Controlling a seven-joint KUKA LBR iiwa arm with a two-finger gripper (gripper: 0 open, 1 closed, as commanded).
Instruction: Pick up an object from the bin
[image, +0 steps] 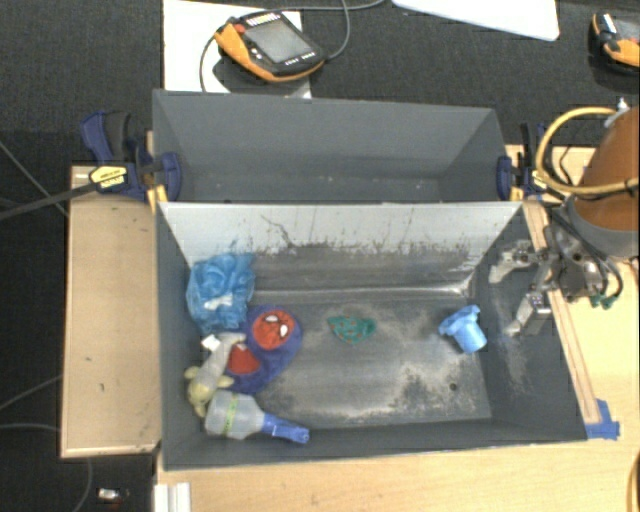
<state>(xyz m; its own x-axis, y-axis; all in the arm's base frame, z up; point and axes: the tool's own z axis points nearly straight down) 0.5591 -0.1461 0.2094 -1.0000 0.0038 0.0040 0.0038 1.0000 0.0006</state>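
Hovering by right wall of grey bin (330, 150), gripper (518, 290) is showing fingers apart, empty | blue plastic piece (463, 329) is lying just left, on scuffed, dusty floor | toy heap (235, 360) is sitting far left.

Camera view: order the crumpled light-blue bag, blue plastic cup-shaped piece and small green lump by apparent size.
Largest: crumpled light-blue bag.
Then blue plastic cup-shaped piece and small green lump, which look about alike, so unranked.

End effector (520, 290) at right, fingers apparently apart
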